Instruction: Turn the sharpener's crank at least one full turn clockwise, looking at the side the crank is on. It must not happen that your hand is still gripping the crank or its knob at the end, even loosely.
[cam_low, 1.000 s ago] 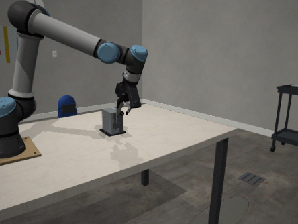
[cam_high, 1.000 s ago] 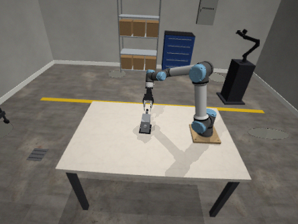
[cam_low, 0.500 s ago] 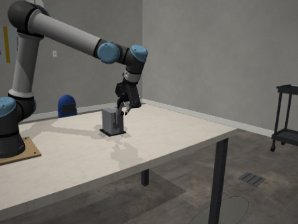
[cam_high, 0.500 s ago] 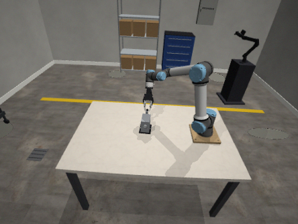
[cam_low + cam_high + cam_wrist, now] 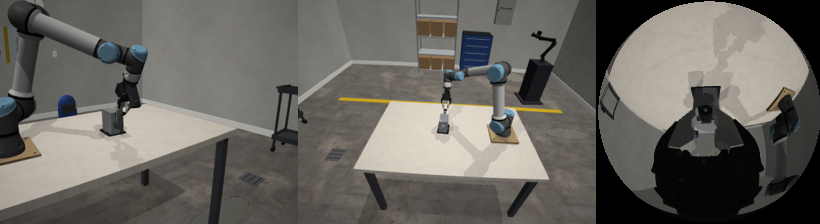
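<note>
The sharpener (image 5: pixel 443 123) (image 5: pixel 111 121) (image 5: pixel 705 96) is a small grey box on a dark base near the middle of the white table (image 5: pixel 405 144) (image 5: pixel 168 134). Its crank (image 5: pixel 117 115) (image 5: pixel 704 112) is on the side facing away from the top camera, with the handle up near the box's top edge. My gripper (image 5: pixel 445 108) (image 5: pixel 122 110) (image 5: pixel 705 106) reaches down from above at the crank side and is shut on the crank handle. The handle itself is mostly hidden by the fingers.
The arm's base stands on a wooden plate (image 5: pixel 503 137) (image 5: pixel 20 154) at the table's right side. Shelves (image 5: pixel 437 33), a blue cabinet (image 5: pixel 476 50) and a black pedestal (image 5: pixel 535 80) stand on the floor behind the table. A black cart (image 5: pixel 285 114) stands off to one side.
</note>
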`<state>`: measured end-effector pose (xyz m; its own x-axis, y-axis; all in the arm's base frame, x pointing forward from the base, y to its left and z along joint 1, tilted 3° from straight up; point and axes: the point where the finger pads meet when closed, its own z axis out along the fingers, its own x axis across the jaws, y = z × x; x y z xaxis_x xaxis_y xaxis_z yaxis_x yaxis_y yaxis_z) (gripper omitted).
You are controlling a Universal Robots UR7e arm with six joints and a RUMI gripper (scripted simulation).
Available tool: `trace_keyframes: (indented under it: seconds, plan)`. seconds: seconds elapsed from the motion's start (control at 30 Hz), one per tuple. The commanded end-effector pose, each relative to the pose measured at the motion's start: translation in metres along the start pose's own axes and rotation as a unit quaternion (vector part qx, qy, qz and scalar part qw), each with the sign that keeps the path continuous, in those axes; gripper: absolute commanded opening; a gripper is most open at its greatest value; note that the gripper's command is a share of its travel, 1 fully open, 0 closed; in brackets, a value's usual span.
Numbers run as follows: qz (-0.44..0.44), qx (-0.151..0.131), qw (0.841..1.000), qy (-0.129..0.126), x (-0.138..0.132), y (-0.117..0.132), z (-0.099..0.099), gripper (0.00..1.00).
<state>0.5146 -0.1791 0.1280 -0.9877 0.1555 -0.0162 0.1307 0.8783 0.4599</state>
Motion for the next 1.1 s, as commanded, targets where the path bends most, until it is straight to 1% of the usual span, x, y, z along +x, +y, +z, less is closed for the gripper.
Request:
trace_keyframes:
  seconds: [0.0,1.07]
  plan:
    - [0.000,0.000,1.000,-0.001,-0.0006,0.0003,-0.0007,0.09]
    - [-0.001,0.001,1.000,-0.001,-0.0053,0.0000,-0.0005,0.09]
